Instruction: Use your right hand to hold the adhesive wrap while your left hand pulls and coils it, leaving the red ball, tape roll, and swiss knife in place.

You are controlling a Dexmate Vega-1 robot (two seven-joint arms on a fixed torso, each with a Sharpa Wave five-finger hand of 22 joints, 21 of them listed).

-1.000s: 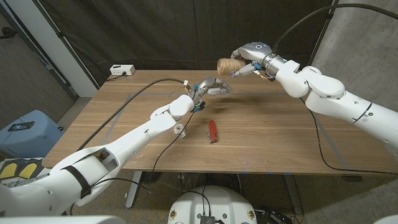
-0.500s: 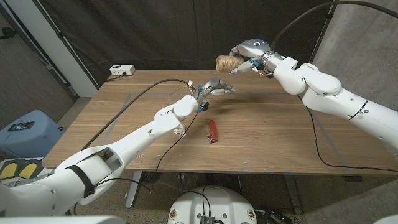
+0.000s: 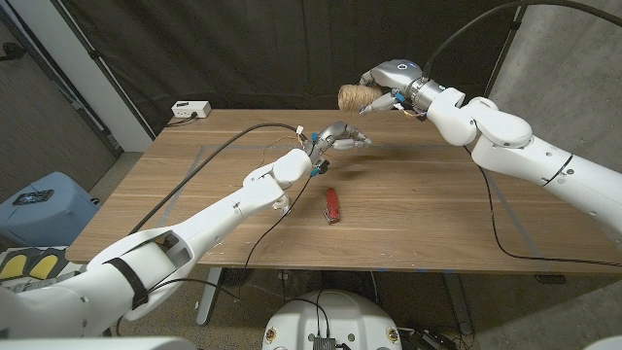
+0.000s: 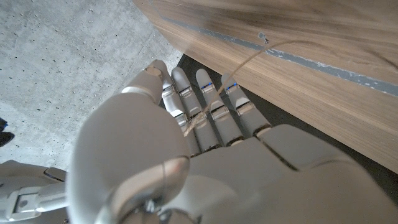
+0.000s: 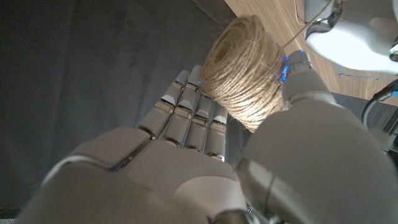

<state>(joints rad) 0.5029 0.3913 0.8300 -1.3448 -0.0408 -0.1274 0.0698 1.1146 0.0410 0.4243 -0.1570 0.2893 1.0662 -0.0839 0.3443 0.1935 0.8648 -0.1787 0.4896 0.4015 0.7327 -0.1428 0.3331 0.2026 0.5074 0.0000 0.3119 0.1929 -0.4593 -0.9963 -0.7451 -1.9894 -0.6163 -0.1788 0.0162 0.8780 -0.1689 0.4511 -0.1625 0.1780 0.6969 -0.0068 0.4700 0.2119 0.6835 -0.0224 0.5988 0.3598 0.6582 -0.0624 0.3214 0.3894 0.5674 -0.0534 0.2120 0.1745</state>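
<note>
Above the table's far edge, right hand (image 3: 387, 86) grips twine spool (image 3: 354, 98); left hand's (image 3: 342, 139) grasp unclear.

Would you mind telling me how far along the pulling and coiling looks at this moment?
Done: the right hand grips a twine spool, not adhesive wrap, raised over the table's far edge. In hand: a strand lies across the left hand's fingers. Left: nearly all the coiling; the spool looks full. The swiss knife lies untouched.
</note>
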